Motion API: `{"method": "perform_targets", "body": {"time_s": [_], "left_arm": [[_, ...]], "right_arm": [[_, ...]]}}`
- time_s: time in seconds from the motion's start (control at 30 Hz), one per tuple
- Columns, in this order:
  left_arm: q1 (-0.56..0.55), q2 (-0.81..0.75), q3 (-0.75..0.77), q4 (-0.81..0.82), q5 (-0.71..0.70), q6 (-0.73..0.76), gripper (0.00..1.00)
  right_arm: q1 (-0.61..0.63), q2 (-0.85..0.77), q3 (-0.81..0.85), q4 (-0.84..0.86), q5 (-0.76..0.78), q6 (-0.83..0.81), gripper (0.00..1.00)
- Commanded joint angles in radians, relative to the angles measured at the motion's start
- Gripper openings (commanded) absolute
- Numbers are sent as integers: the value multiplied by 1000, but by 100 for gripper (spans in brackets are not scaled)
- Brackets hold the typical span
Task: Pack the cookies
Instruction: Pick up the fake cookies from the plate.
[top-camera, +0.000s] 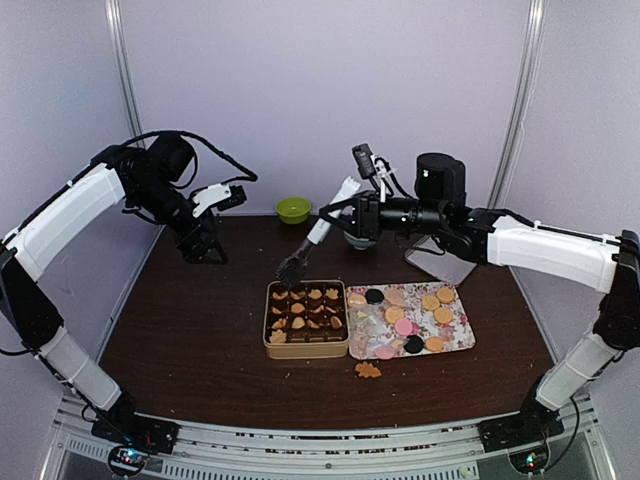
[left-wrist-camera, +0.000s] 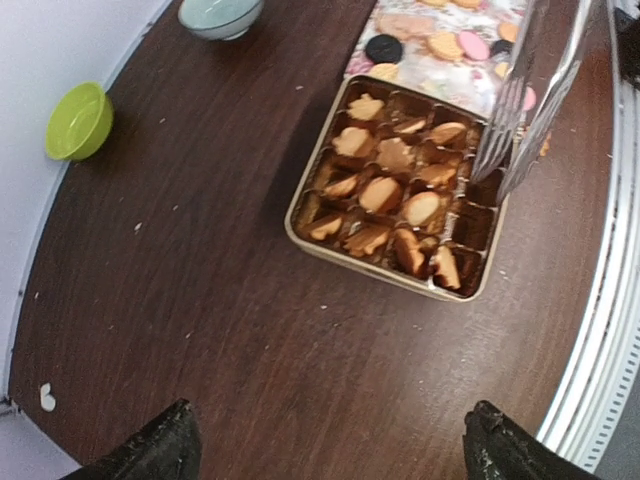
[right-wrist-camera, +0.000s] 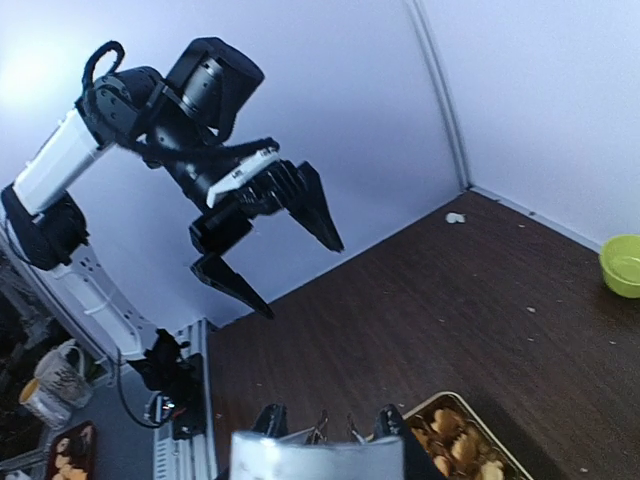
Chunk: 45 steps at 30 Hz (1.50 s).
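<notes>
Dark fingertips (left-wrist-camera: 165, 450) of my left gripper (left-wrist-camera: 330, 455) frame the bottom of the left wrist view, spread wide with nothing between them. That claw hangs above the table (top-camera: 200, 340) at its left rear, well apart from everything on it.

My right gripper (top-camera: 362, 216) reaches in from the right, clamped on the white handle of a pair of tongs (top-camera: 322, 224) that slant down and to the left. Seen from overhead, their forked tips hover by the rear left corner of the tin (top-camera: 306, 350). Whether they touch anything in it, I cannot tell.

The cookies (top-camera: 430, 302) lie in three places. Tan ones sit in most of the tin's dark paper cups, though several cups along its front row look unfilled. Round tan, pink and black ones are scattered on the flowered tray (top-camera: 458, 330), just beside the tin on its right. One loose cookie (top-camera: 368, 370) rests on the bare wood in front of where tin and tray meet. A green bowl (top-camera: 293, 209) stands near the back wall.
</notes>
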Motion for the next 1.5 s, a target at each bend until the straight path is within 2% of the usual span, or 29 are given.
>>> {"method": "perform_targets", "body": {"time_s": [0.0,0.17,0.33,0.47,0.73,0.8,1.1,1.23,1.47], "left_arm": [[68,-49,-13,100,-113,-101,97],[134,-82,-22,102,-143,-116,98],[158,-121,-69,103,-140,-119,98],[161,-128,-90,104,-139,-125,98],[163,-122,-102,104,-132,-129,98],[163,-125,-101,104,-127,-128,98],[163,-129,-107,104,-119,-125,98],[164,-130,-108,104,-120,-122,98],[163,-134,-115,104,-121,-118,98]], "right_arm": [[-5,-140,-107,-157,302,-205,27],[-3,-312,-256,-202,538,-235,29],[7,-462,-380,-250,640,-235,30],[36,-524,-456,-266,715,-224,30],[78,-541,-514,-241,893,-228,31],[92,-540,-523,-234,922,-235,35],[137,-512,-570,-194,977,-216,38],[154,-498,-587,-174,995,-205,43],[181,-464,-622,-130,1047,-201,42]]}}
